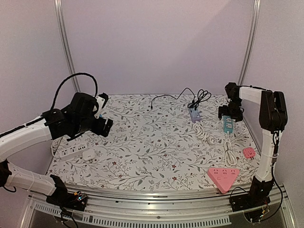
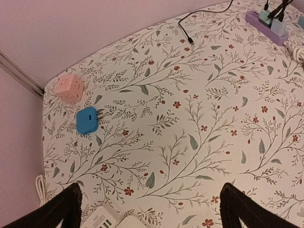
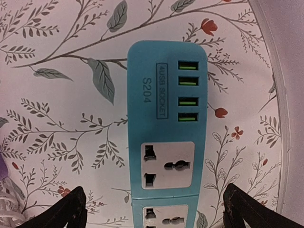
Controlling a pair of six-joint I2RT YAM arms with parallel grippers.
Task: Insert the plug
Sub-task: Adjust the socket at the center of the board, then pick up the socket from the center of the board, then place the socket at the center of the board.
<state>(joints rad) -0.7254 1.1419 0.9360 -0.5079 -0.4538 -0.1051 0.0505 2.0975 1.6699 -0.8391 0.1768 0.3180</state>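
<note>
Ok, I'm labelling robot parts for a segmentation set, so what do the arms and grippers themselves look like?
Both arms are alike: the left arm and right arm have smooth white tubular links joined by blocky black housings. A black cable loops above the left wrist. The left gripper and right gripper each end in two matte black fingers. No markings are legible.
</note>
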